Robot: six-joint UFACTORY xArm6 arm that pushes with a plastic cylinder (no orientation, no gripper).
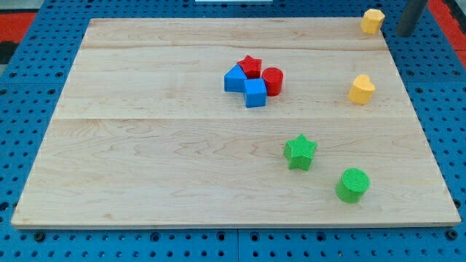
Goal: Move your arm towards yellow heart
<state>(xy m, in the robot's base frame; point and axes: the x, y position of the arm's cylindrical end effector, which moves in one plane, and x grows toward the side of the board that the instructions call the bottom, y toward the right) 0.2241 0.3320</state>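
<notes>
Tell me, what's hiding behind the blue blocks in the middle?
Behind the two blue blocks sit a red star and a red cylinder, pressed close. The star's lower part is covered. My tip is far off, at the view's top right.

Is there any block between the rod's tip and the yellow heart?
No. In the camera view, my tip stands at the top right, and only bare board lies between it and the yellow heart below.
</notes>
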